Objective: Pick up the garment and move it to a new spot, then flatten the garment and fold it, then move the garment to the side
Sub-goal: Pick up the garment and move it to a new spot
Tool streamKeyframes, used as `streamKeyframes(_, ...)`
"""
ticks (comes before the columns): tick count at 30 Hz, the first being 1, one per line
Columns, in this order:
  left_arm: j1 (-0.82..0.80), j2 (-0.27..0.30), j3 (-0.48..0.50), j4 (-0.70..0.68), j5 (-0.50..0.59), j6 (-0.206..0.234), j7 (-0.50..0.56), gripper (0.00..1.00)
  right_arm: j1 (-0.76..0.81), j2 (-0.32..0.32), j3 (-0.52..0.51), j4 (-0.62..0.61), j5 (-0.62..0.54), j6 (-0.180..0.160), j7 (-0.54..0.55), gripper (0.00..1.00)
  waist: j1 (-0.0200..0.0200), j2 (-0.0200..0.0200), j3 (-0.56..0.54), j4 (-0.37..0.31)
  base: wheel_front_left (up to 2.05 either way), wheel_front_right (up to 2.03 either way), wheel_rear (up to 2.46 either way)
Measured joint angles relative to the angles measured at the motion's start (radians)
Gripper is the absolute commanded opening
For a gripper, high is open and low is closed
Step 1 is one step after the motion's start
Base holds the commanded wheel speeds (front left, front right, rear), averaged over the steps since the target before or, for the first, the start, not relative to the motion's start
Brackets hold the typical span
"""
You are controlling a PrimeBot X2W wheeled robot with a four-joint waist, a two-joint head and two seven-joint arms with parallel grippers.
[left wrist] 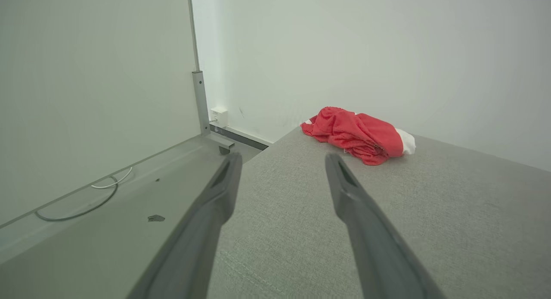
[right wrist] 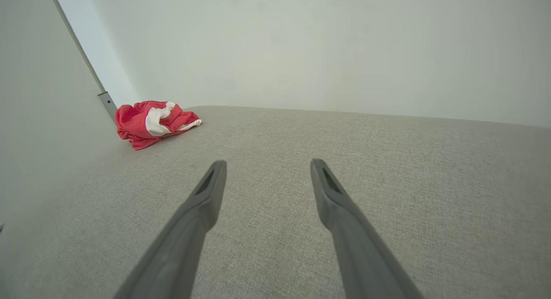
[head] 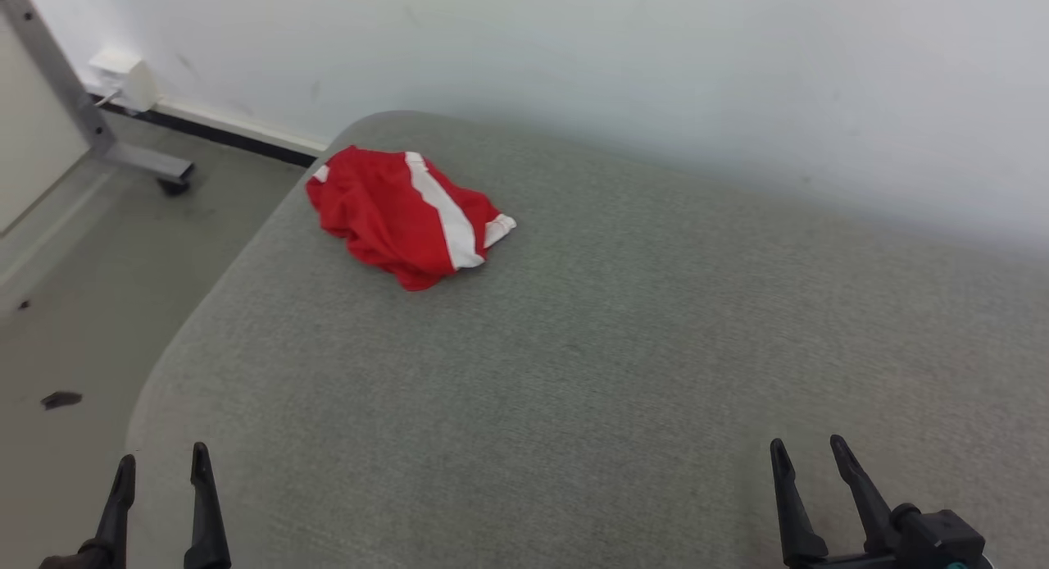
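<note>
The garment (head: pixel 407 216), red cloth with a white stripe, lies crumpled in a heap at the far left corner of a grey fabric cushion (head: pixel 574 372) in the head view, close to the rounded edge. The left gripper (head: pixel 163 454) shows at the lower left, its two dark fingers pointing up the picture and standing apart with nothing between them; it sits over the cushion's near left edge. The right gripper (head: pixel 807 443) shows at the lower right above the cushion, fingers likewise spread and empty. Both are well apart from the garment. A pale wall (head: pixel 574 52) runs behind the cushion. To the left is a grey floor (head: pixel 74 307) with a metal leg (head: pixel 123 155) on a caster, a white box (head: pixel 123 77) at the wall's foot and a dark scrap (head: pixel 61 399).

In the left wrist view the left gripper (left wrist: pixel 283 157) reaches low along the cushion's edge, jaws wide and holding nothing. The garment (left wrist: pixel 357 135) sits ahead and slightly right of the fingertips, near the wall. A pale panel (left wrist: pixel 86 96) stands on the left, with a cable (left wrist: pixel 82 204) looping on the floor beneath it.

In the right wrist view the right gripper (right wrist: pixel 268 162) hovers low over bare grey fabric, jaws wide and empty. The garment (right wrist: pixel 150 122) lies far off at the upper left, by the cushion's back corner.
</note>
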Motion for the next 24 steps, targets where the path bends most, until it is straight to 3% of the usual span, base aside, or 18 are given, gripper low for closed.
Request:
streamKeyframes(8, 0.006, 0.0, 0.012, -0.002, -0.002, 0.001, 0.0, 1.0, -0.004, 0.001, 0.013, 0.009, 0.003, 0.0, 0.0, 1.0, 0.0, 0.0, 0.001, 0.06, 0.0, 0.0, 0.0)
streamKeyframes(17, -0.004, -0.001, 0.021, -0.003, -0.024, 0.011, 0.0, 1.0, -0.004, -0.005, 0.001, -0.003, 0.003, 0.0, 0.0, 1.0, 0.0, 0.0, 0.011, 0.032, 0.0, 0.0, 0.0)
streamKeyframes(24, -0.145, 0.036, 0.033, 0.005, -0.04, -0.012, 0.0, 1.0, -0.055, -0.039, -0.005, -0.019, -0.007, 0.0, 0.001, 1.0, -0.0001, 0.0, 0.053, -0.017, 0.0, 0.0, 0.0)
